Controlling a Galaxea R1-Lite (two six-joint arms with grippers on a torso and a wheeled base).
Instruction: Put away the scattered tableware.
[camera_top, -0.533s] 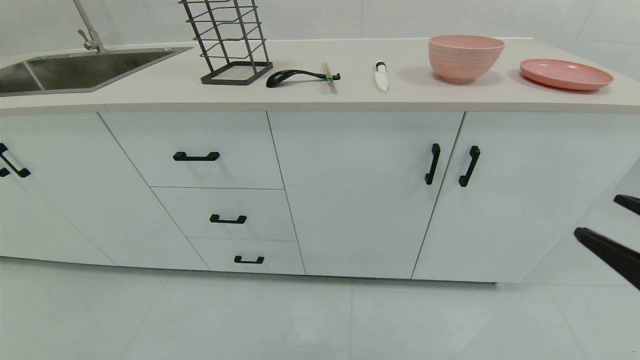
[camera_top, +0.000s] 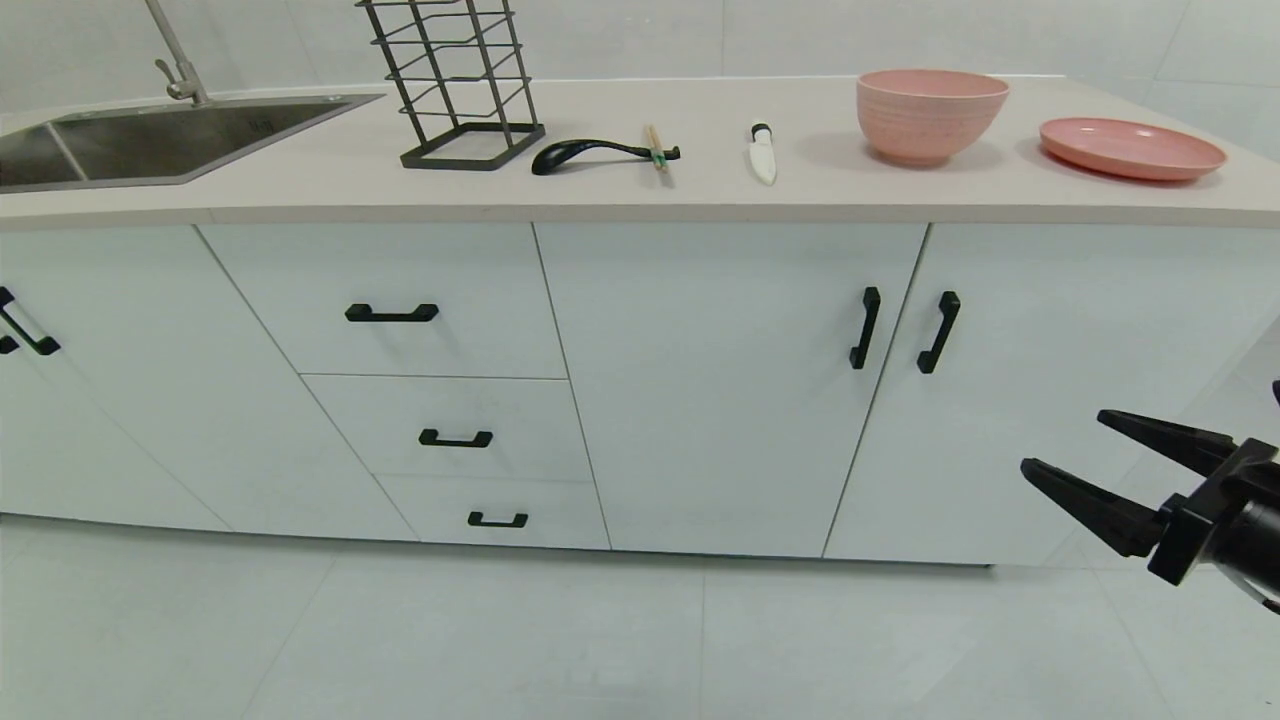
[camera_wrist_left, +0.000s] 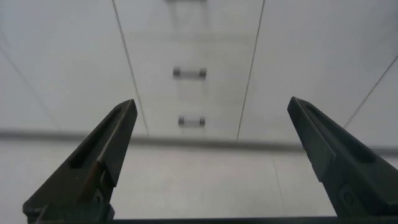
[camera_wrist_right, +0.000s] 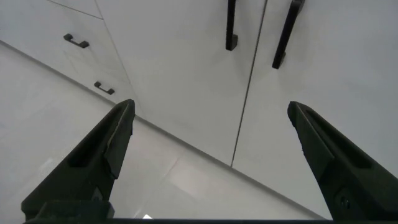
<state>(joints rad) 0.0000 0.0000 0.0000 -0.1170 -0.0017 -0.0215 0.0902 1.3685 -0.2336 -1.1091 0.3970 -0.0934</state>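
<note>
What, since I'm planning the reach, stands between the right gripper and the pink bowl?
The right gripper, open, hangs low before the cabinet doors, below the countertop that bears the pink bowl. A straight path would likely meet the counter's front edge. Nothing visible stands before the bowl up there.

I am counting along the counter (camera_top: 300, 185), rightward from the one wire rack (camera_top: 472, 143): one black spoon (camera_top: 560, 155), one pair of chopsticks (camera_top: 657, 152), one white knife (camera_top: 764, 160), one pink bowl (camera_top: 930, 115), one pink plate (camera_top: 1130, 148).
</note>
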